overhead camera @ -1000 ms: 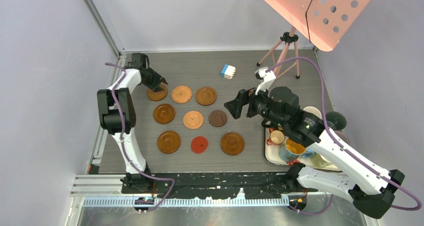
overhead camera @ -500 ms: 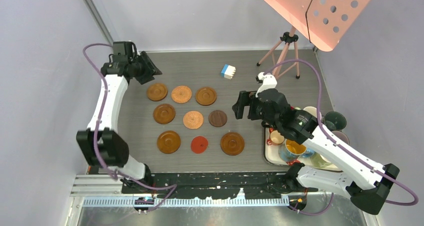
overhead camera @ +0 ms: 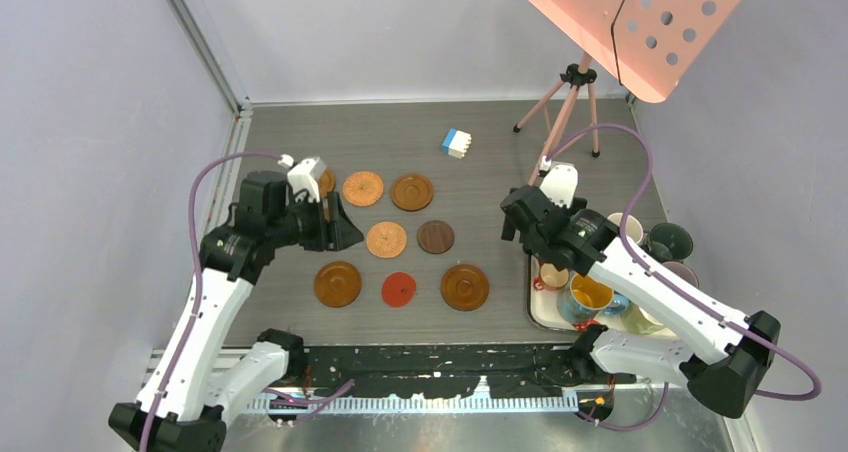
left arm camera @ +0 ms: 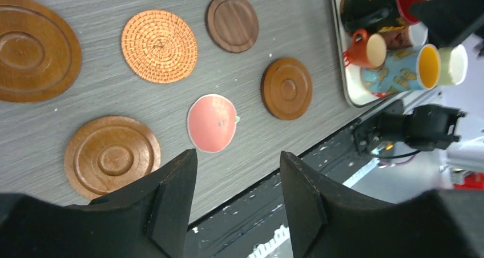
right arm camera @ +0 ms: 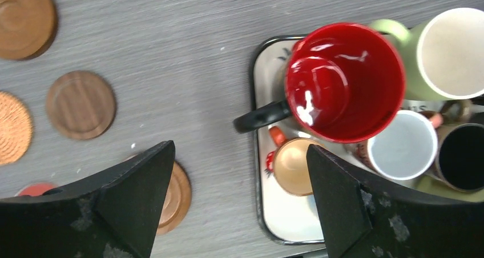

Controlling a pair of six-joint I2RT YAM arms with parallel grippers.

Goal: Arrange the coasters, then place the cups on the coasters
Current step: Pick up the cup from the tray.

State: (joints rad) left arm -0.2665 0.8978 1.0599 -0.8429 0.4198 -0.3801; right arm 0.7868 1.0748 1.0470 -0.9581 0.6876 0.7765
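Note:
Nine round coasters lie in three rows on the grey table, among them a woven one [overhead camera: 386, 239], a dark brown one [overhead camera: 435, 236] and a red one [overhead camera: 398, 289]. My left gripper [overhead camera: 338, 228] hangs open and empty over the left of the middle row, hiding the coaster there. Its wrist view shows the red coaster [left arm camera: 212, 123] just beyond the left gripper [left arm camera: 235, 160]. Several cups crowd the white tray [overhead camera: 533, 307] on the right. My right gripper [right arm camera: 240, 150] is wide open above the tray's left edge, with the red-inside mug [right arm camera: 345, 81] and small orange cup [right arm camera: 294, 166] ahead.
A blue-and-white block [overhead camera: 456, 143] sits at the back of the table. A pink tripod stand [overhead camera: 570, 92] with a perforated board stands at the back right. Walls close in the left, back and right sides. A black rail [overhead camera: 430, 357] runs along the near edge.
My left arm has swung from the far left corner back over the middle-left coaster, and its jaws have opened wider. My right arm has drawn back rightwards, toward the tray.

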